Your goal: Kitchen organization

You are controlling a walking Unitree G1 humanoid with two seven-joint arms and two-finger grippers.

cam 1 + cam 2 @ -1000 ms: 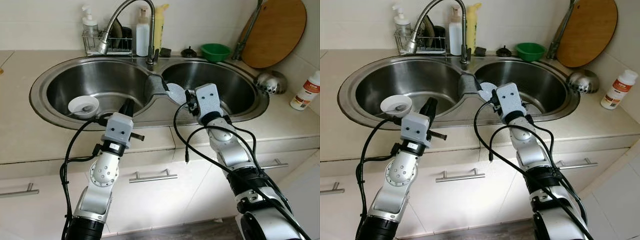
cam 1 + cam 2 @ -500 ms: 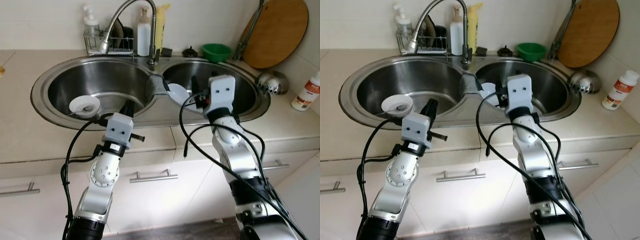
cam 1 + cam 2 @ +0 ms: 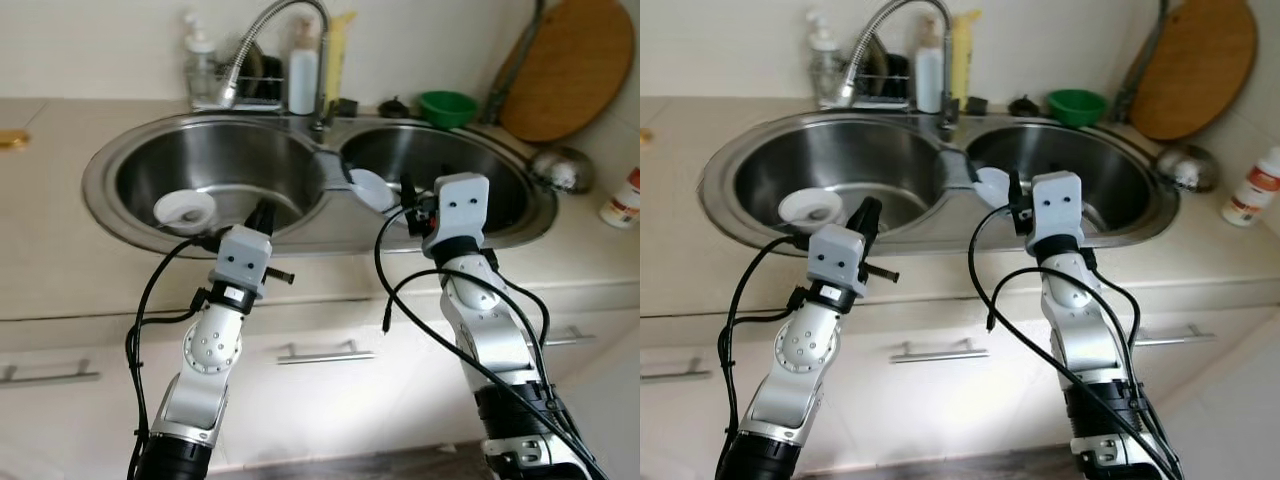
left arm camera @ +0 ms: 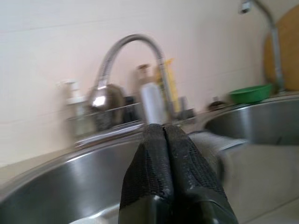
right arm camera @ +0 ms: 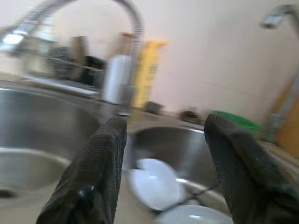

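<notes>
Two steel basins make up the sink [image 3: 110, 215], split by a ridge under the curved faucet [image 3: 285, 20]. One white bowl [image 3: 184, 209] sits in the left basin with something small inside it that cannot be made out. One white plate [image 3: 372, 188] leans on the ridge at the near-left side of the right basin, and the right wrist view shows a second white dish [image 5: 187, 217] lying just below it.

The left gripper [image 4: 164, 133] hovers at the front rim of the left basin, near the bowl, its two black fingers pressed together with nothing between them. The right gripper [image 5: 163, 135] hangs over the front of the right basin, just beside the leaning plate, fingers spread wide and empty.

Behind the sink, one wire rack [image 3: 235, 90] holds dark items, with a clear pump bottle [image 3: 198, 55], a white bottle [image 3: 303, 75] and a yellow bottle [image 3: 335, 50] alongside. One green bowl [image 3: 447, 106] sits on the rear counter, one round wooden board [image 3: 575, 65] leans on the wall, one steel ladle-like bowl [image 3: 563, 168] lies beside it, and one white bottle with a red label [image 3: 625, 198] stands at the far right.
</notes>
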